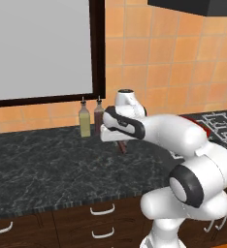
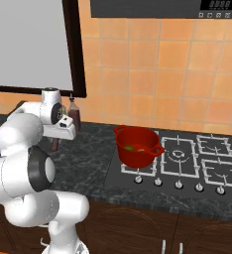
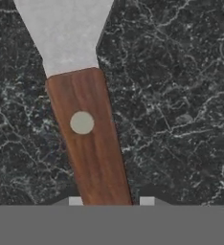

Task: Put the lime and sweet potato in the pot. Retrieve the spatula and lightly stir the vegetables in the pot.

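Two bottles [image 1: 90,117] stand at the tiled wall on the dark counter [image 1: 38,160], and just right of them the gripper [image 3: 107,201] reaches down over the spatula [image 3: 85,119], fingers either side of its handle; whether they clamp it, I cannot tell. Farther right, the red pot [image 2: 137,146] sits on the stove [image 2: 187,163], with the lime [image 2: 130,147] inside.

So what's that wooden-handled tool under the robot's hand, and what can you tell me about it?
It is the spatula: a flat, pale silvery blade that widens away from a straight reddish-brown handle that looks like wood, with one round pale rivet in it. It lies flat on the black marbled counter. The gripper sits over the handle's end, a fingertip on each side; whether it grips cannot be told.
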